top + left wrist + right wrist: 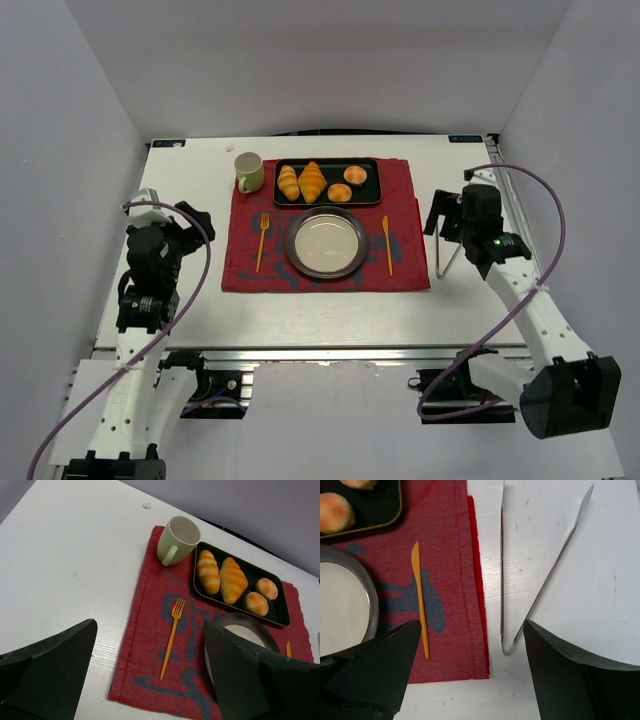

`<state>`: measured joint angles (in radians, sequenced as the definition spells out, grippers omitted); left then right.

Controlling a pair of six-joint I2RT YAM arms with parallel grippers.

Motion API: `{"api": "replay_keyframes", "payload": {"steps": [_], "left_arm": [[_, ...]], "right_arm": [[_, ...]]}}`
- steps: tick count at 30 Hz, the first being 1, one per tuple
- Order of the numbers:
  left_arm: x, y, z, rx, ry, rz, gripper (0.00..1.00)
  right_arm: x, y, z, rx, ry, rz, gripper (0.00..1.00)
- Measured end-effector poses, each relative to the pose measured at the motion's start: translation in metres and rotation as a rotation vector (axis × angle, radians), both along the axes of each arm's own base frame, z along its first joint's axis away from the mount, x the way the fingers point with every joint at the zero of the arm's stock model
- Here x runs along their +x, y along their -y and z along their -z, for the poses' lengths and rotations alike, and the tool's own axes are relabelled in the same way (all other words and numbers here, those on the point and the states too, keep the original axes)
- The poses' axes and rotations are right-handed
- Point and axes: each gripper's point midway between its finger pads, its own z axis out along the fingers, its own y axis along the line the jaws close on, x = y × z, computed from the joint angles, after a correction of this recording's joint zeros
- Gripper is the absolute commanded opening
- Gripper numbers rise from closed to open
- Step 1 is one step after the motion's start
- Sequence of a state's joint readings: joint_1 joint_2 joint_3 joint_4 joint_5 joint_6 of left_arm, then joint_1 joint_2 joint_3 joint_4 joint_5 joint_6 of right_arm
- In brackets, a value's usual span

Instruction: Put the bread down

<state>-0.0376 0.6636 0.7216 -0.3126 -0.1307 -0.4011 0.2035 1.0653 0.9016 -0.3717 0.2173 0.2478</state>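
Note:
Two small round golden buns (355, 176) (340, 193) lie at the right end of a black tray (372, 196) at the back of a red mat. They also show in the left wrist view (266, 588) (256, 603), and both show at least partly in the right wrist view (335, 511). An empty metal plate (326, 243) sits on the mat in front of the tray. My left gripper (190, 224) (150, 640) is open and empty, left of the mat. My right gripper (443, 216) (472, 630) is open and empty, above the metal tongs (502, 580).
Two ridged croissants (289, 183) (313, 181) fill the tray's left part. A pale green cup (249, 172) stands left of the tray. An orange fork (262, 243) and an orange knife (387, 245) flank the plate. The tongs (447, 255) lie right of the red mat (245, 268).

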Motion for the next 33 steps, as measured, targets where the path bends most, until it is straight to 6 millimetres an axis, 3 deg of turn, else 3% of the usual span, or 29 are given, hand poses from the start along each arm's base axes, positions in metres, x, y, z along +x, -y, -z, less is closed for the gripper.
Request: {"api": "replay_keyframes", "payload": {"steps": [7, 10, 19, 30, 33], "left_arm": [[0.003, 0.0, 0.012, 0.023, -0.073, 0.009, 0.98], [0.006, 0.001, 0.02, 0.033, -0.109, 0.021, 0.98], [0.005, 0.001, 0.024, 0.057, -0.126, 0.035, 0.98], [0.006, 0.001, 0.027, 0.075, -0.137, 0.04, 0.98], [0.007, 0.001, 0.029, 0.075, -0.143, 0.041, 0.98]], "right_arm": [[0.02, 0.026, 0.054, 0.062, -0.215, 0.116, 0.89], [0.019, 0.028, 0.083, 0.065, -0.305, 0.137, 0.89], [0.017, 0.029, 0.14, 0.058, -0.467, 0.163, 0.89], [0.017, 0.039, 0.176, 0.014, -0.545, 0.217, 0.89], [0.024, 0.041, 0.176, 0.002, -0.554, 0.222, 0.89]]}}
